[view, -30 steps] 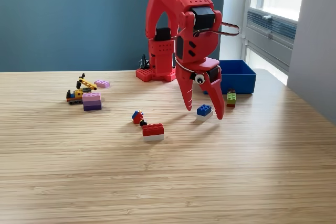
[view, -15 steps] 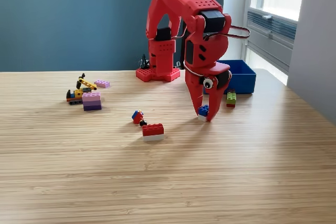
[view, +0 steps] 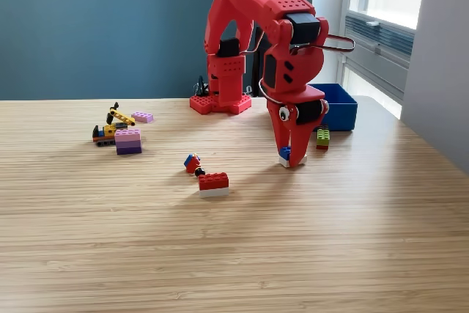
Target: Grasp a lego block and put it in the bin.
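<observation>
gripper (view: 288,156) closed narrow on blue lego block (view: 284,154), block on table (view: 308,240) just in front of bin (view: 338,106). block small, light, rigid, smooth plastic; grip flat side faces, may slip.

my jaws stand down at the table (view: 308,240), closed around a small blue brick (view: 284,153). just beyond them on the exterior view's right a green-and-red brick stack (view: 322,138) stands before the bin (view: 338,106). toward the view's left, bare wood runs to a red-and-white brick (view: 213,184).
</observation>
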`<act>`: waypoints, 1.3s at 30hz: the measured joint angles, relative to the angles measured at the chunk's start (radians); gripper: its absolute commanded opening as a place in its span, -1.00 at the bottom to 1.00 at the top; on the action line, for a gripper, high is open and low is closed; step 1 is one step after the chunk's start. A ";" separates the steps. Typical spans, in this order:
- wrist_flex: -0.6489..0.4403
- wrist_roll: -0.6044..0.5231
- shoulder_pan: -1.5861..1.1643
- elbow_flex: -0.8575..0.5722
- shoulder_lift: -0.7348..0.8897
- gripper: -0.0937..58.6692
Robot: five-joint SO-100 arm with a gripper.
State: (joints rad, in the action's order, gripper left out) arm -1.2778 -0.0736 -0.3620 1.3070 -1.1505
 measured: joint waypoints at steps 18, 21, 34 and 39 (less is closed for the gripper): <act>-0.173 -0.264 -0.322 0.238 -0.446 -1.00; -0.190 -0.304 -0.396 0.285 -0.505 -1.00; -0.221 -0.374 -0.730 0.408 -0.543 -1.00; -0.221 -0.342 -0.836 0.420 -0.543 -1.00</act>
State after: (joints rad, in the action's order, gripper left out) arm -1.4987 -0.4157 -1.1980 1.7273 -1.6935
